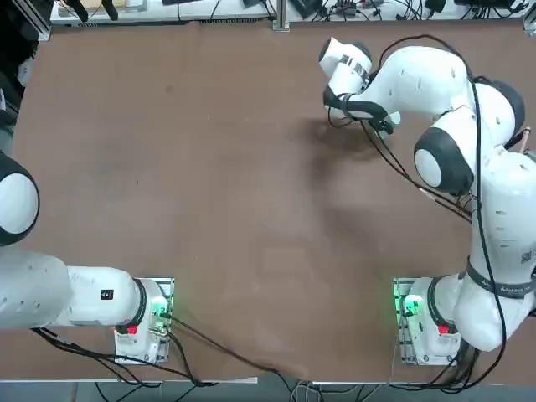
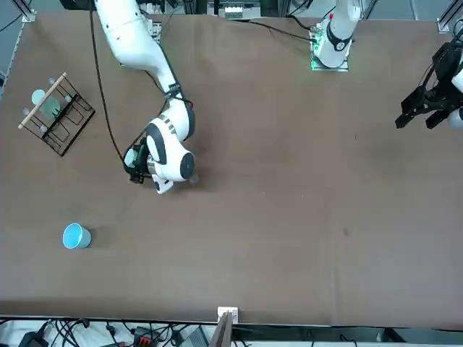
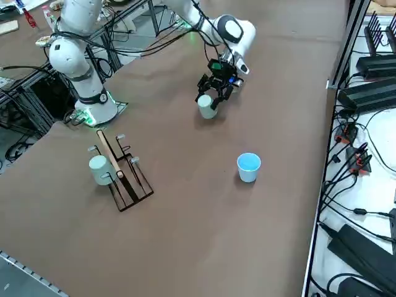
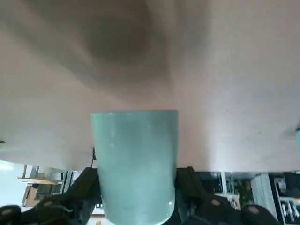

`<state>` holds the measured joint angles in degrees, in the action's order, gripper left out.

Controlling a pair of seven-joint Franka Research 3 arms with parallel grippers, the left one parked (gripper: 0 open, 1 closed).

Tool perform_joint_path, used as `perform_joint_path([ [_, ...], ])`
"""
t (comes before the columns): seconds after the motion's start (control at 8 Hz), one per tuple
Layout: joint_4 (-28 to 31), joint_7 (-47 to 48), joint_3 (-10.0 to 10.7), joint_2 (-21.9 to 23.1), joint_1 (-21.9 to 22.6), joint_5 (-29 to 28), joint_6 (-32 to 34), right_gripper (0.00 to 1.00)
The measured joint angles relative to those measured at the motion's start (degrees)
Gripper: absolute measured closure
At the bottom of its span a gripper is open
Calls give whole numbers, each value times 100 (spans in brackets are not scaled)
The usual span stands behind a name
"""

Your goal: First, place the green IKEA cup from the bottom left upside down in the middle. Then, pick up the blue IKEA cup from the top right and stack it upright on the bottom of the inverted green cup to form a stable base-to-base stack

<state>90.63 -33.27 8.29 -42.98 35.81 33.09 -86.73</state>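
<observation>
Near the upper middle of the side view, the right gripper (image 3: 211,99) holds the green IKEA cup (image 3: 206,107) between its fingers. It should set the cup rim-down, flat on the table (image 3: 185,216), before letting go. Lower right waits the blue IKEA cup (image 3: 248,167)

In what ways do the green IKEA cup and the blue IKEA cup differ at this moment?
The green IKEA cup is pale mint; the blue IKEA cup is sky blue. The green cup sits between the fingers of the right gripper; the blue cup stands alone on the table, untouched. The blue cup stands upright, mouth up; the green cup's pose is unclear. Both are plain, tapered and similar in size.
</observation>
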Motion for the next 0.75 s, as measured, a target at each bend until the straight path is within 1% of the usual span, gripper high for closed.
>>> perform_joint_path([
  [0.38,72,146,14,-354,-10,176,-22,12],
  [0.5,87,178,15,-450,-13,194,-53,9],
  [0.62,86,186,15,-492,-4,205,-69,4],
  [0.75,74,195,11,-503,12,205,-119,0],
])
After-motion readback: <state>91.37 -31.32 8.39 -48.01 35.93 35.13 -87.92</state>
